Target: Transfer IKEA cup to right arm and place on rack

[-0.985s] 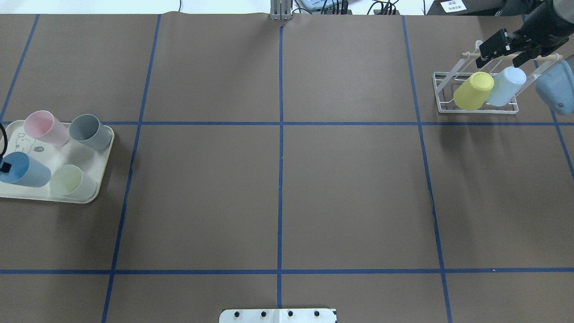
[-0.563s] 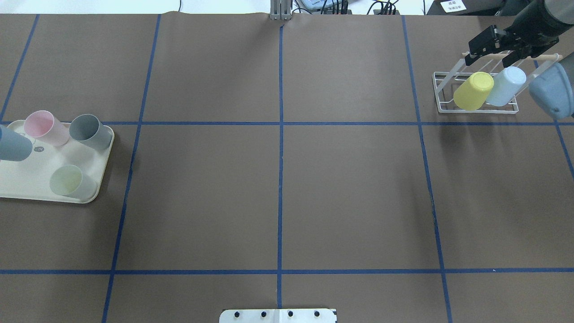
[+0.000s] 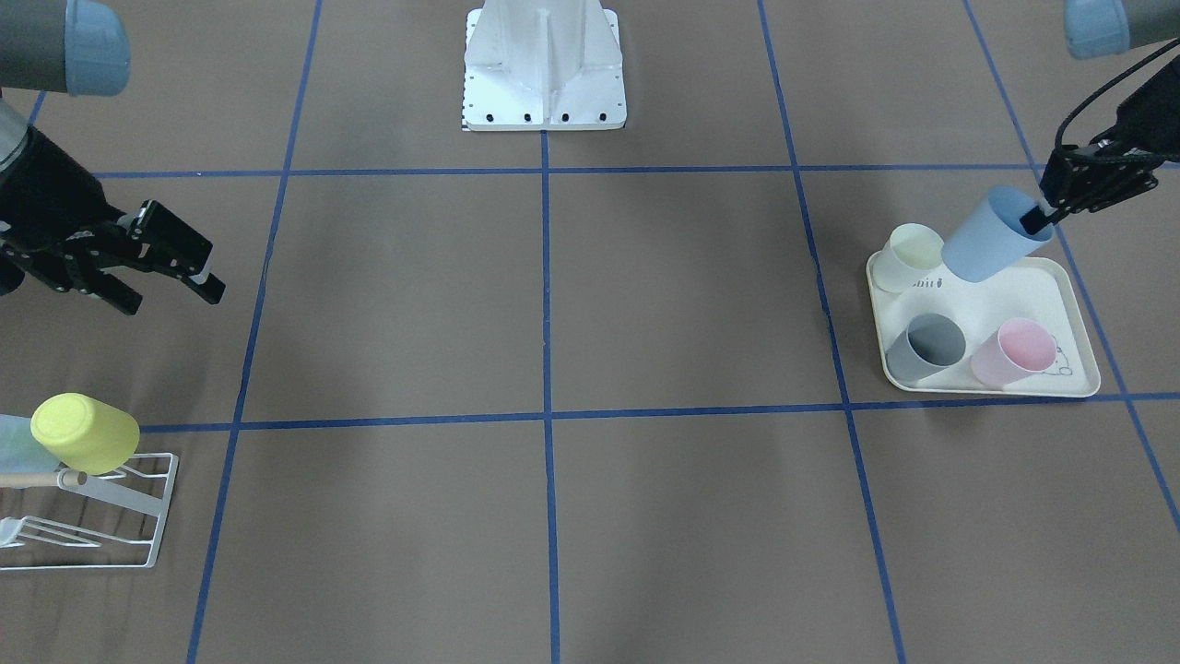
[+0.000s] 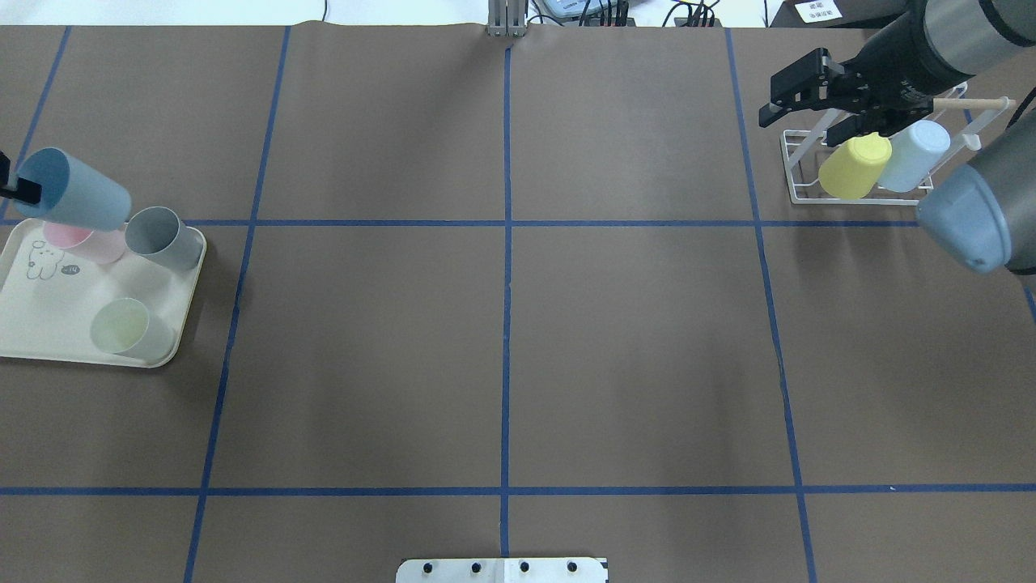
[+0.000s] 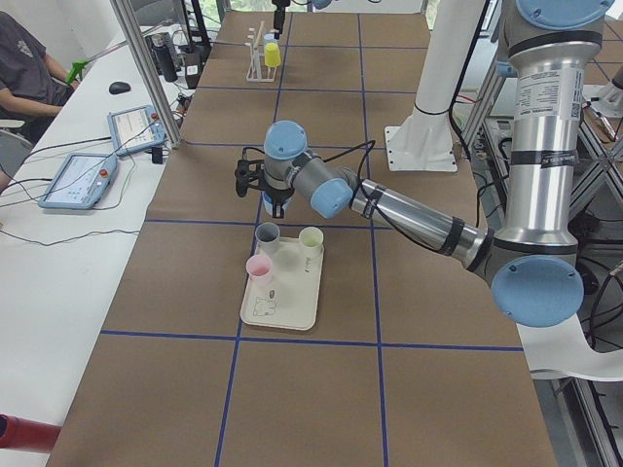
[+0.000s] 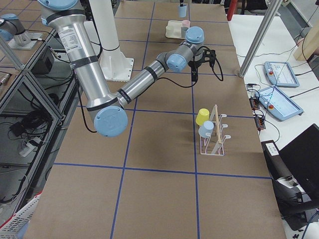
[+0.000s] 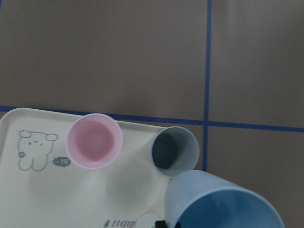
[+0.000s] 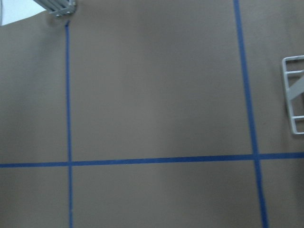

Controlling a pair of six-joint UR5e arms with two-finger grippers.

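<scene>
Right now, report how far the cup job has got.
Done: yellow cup and pale blue cup sit on the rack. In hand: the left jaws hold the blue cup by its rim, above the tray. Left: pass it to the open right jaws near the rack, then rack it.

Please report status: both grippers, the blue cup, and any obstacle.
Left gripper shut on blue cup at rim, cup tilted above tray. Right gripper open, empty, near rack. Rack holds yellow cup and pale blue cup.
</scene>
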